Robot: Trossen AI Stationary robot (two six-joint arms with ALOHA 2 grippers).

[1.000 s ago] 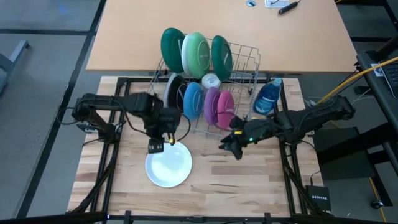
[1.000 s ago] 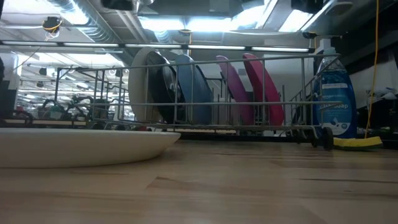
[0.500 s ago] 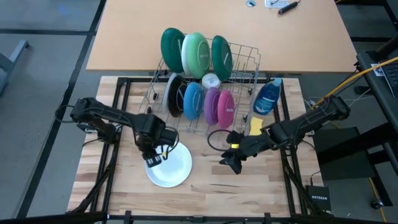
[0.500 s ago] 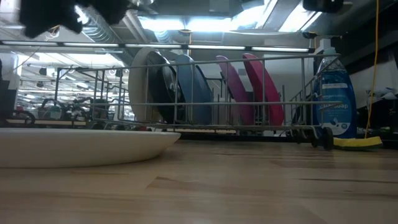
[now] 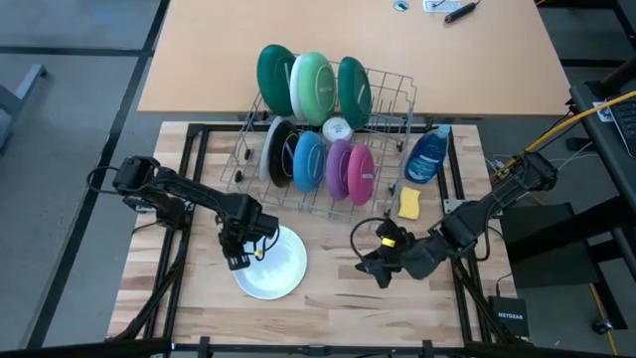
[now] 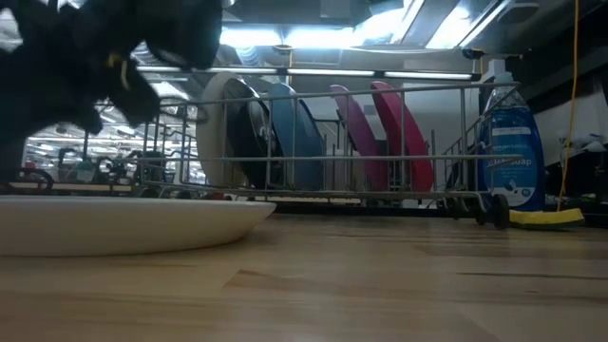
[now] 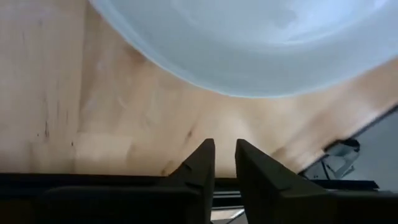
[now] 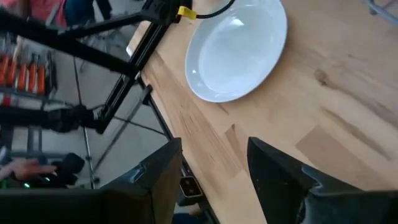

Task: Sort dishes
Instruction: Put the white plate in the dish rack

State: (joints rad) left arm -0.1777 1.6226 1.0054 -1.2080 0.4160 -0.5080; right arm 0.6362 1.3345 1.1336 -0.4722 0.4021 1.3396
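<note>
The left gripper [image 5: 241, 257], fingers nearly closed on nothing, is held over the white plate's [image 5: 281, 268] left rim; the open right gripper [image 5: 374, 265] is positioned farther off.

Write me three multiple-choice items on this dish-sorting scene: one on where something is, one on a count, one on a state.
1. Where is the white plate?
A. Flat on the wooden table in front of the rack
B. Standing in the rack
C. Leaning on the soap bottle

2. How many green dishes stand in the rack's back row?
A. One
B. Three
C. Five

3. How does the right hand stand?
A. Shut on the sponge
B. Holding a pink plate
C. Open and empty

Answers:
1. A: the top view shows it lying on the table, below the dish rack in the picture, with the left hand at its edge.
2. B: two dark green dishes flank one light green.
3. C: its own wrist camera shows its fingers spread apart with only bare table between them.
</note>
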